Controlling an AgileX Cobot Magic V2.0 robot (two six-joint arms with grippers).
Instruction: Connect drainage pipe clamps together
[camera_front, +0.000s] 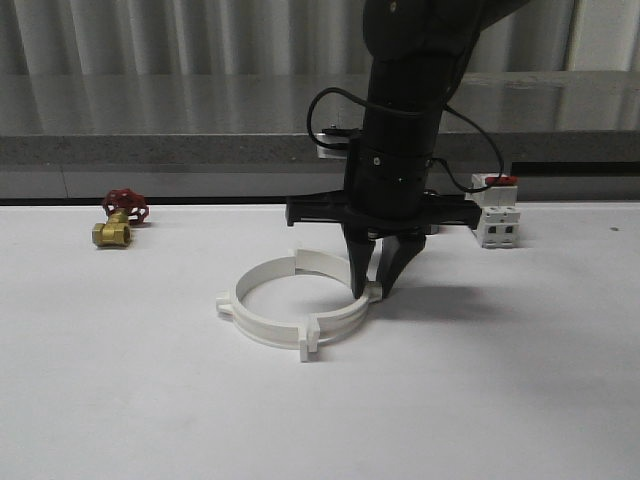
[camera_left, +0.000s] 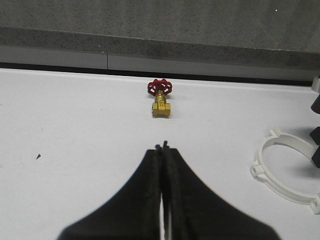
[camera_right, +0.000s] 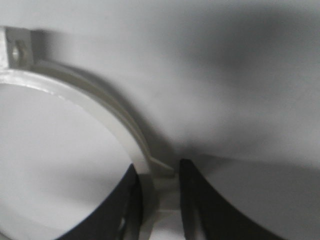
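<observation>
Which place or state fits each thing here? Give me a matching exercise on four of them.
Things:
1. brass valve
2. white breaker
3. left tool
4. right tool

Places or states:
A. astride the rim of the drainage pipe clamps
B. far right of the table
C. shut, holding nothing
D. far left of the table

Pairs: 1-D, 2-B, 3-C, 4-A

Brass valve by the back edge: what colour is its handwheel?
Red handwheel, clearest in the left wrist view.
</observation>
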